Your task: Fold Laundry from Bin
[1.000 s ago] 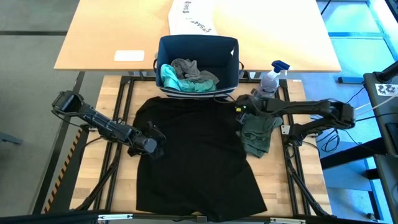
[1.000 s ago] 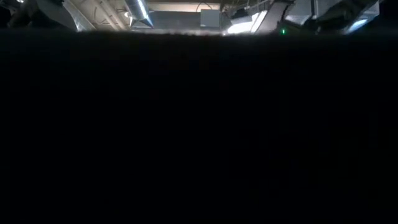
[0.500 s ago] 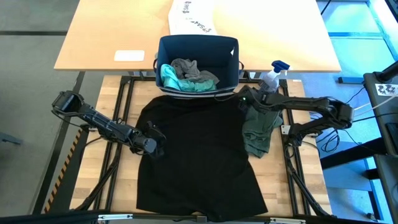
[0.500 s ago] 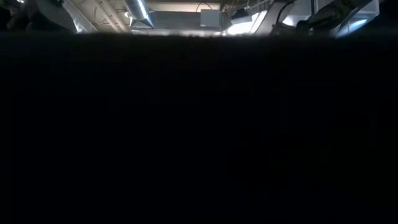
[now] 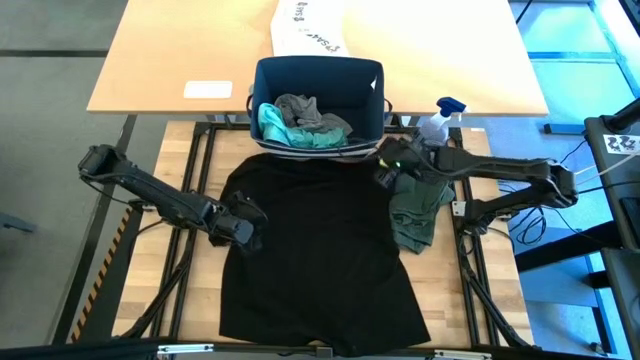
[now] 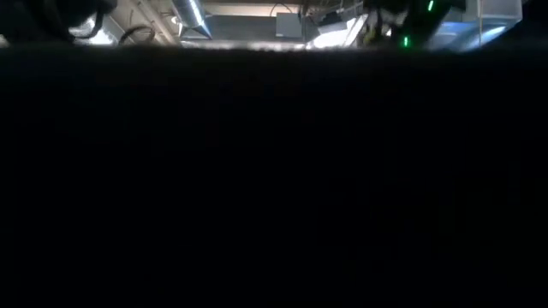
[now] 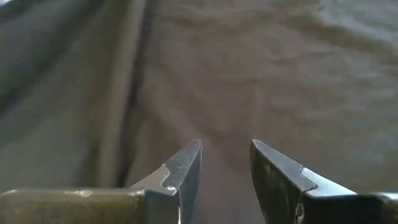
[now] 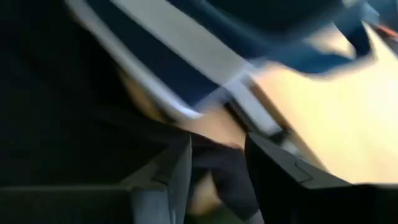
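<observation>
At centre-left of high view: left gripper (image 5: 243, 232) hovering low over black shirt (image 5: 320, 255), fingers (image 7: 186, 171) parted; right gripper (image 5: 388, 172) reaching centre-right beside bin (image 5: 320, 80), fingers (image 8: 177, 171) spread, empty.

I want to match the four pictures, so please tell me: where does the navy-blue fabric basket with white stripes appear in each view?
High view: navy-blue fabric basket at top centre, behind the large black T-shirt.
Low view: not visible; dark cloth fills the picture.
Left wrist view: not in it, only cloth.
Right wrist view: striped base across the upper part, blurred.
Shared landmark: the black T-shirt in the high and right wrist views.
</observation>
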`<state>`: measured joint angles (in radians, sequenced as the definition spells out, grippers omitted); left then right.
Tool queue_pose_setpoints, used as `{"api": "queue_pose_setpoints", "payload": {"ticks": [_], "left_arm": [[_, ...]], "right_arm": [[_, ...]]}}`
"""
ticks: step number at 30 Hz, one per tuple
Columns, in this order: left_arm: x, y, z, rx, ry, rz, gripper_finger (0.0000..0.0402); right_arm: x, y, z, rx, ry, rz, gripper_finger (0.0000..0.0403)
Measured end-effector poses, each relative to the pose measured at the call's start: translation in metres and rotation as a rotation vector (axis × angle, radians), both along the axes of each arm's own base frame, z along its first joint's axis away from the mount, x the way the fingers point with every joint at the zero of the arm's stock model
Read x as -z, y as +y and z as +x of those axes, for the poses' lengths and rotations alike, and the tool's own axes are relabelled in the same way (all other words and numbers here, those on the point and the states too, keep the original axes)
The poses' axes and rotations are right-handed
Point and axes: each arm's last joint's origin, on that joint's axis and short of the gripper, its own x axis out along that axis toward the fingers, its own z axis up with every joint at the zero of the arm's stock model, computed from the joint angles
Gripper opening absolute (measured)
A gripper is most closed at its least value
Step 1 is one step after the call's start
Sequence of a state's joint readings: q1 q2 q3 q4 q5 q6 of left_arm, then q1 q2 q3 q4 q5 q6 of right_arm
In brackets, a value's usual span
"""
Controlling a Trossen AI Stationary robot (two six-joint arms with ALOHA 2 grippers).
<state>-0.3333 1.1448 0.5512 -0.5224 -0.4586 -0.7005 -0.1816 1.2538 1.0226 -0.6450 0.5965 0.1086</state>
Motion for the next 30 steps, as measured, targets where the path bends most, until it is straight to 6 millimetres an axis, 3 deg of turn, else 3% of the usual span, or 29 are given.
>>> {"api": "queue_pose_setpoints", "payload": {"ticks": [5,9,18,25,30], "left_arm": [[-0.025,0.003,-0.009,-0.118,0.143,0.0,0.0131],[-0.024,0.008,-0.023,-0.266,0.272,-0.072,0.0131],[0.018,0.012,-0.039,-0.309,0.418,-0.307,0.0131],[0.032,0.014,-0.051,-0.365,0.503,-0.342,0.0131],[0.031,0.013,-0.051,-0.349,0.53,-0.343,0.0131]], "right_arm": [[-0.004,0.047,0.003,-0.14,-0.043,0.063,0.0158],[0.006,0.082,0.003,-0.191,-0.084,0.128,0.0155],[0.089,0.153,0.002,-0.486,-0.192,0.313,0.0154],[0.151,0.169,-0.012,-0.495,-0.094,0.386,0.0154],[0.177,0.171,-0.018,-0.489,0.07,0.532,0.0154]]}}
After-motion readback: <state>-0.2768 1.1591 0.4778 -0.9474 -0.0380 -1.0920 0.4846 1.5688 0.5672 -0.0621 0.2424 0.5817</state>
